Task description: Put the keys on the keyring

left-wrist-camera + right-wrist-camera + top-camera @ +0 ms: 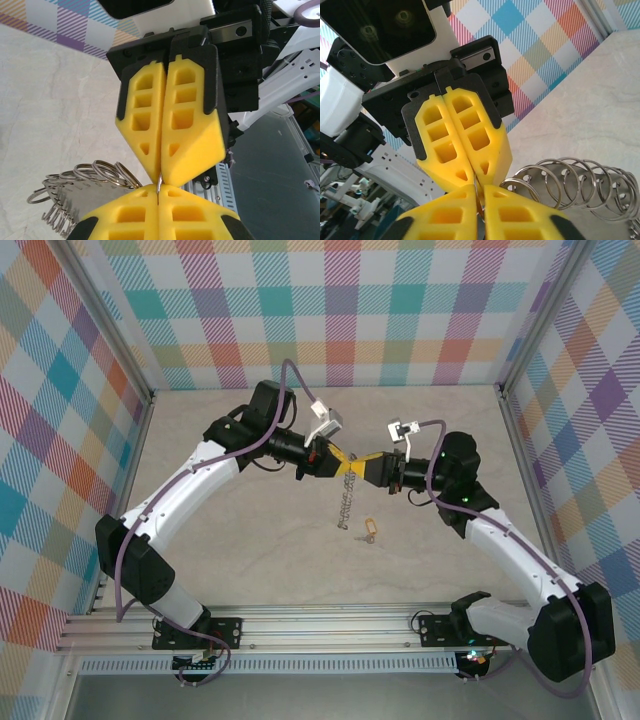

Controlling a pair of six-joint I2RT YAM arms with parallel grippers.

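L jaws and R jaws meet tip to tip mid-table, both pinched shut on one thin loop of the keyring [345, 502]; rest dangles. Key [368, 530] lies on table [250, 570], just right. Prob best: L grips firm, R lets go for key.

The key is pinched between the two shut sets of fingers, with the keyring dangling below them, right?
No. The key lies loose on the table, as the top external view shows. The left fingers and right fingers are shut on the keyring itself, which dangles below them.
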